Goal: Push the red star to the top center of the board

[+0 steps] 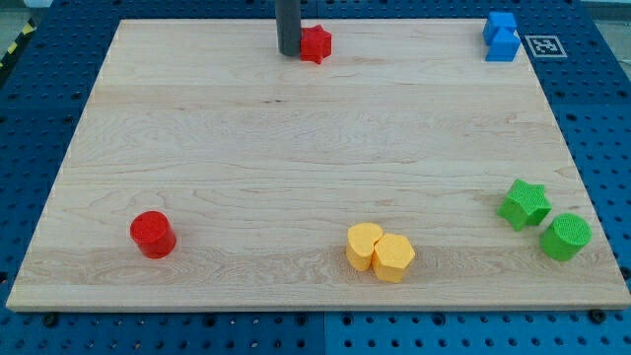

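Red star (315,43) touches my tip's (289,53) right.

We have a single camera, set above the view's bottom edge of the wooden surface (315,158) and looking down at a slant toward its far side. It sits close enough that the surface nearly fills the frame, blue pegboard (39,99) bordering it.

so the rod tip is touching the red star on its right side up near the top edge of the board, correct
Not quite. In the camera view my tip is against the red star on the star's left side, not its right. The rest holds: both sit near the top edge of the board.
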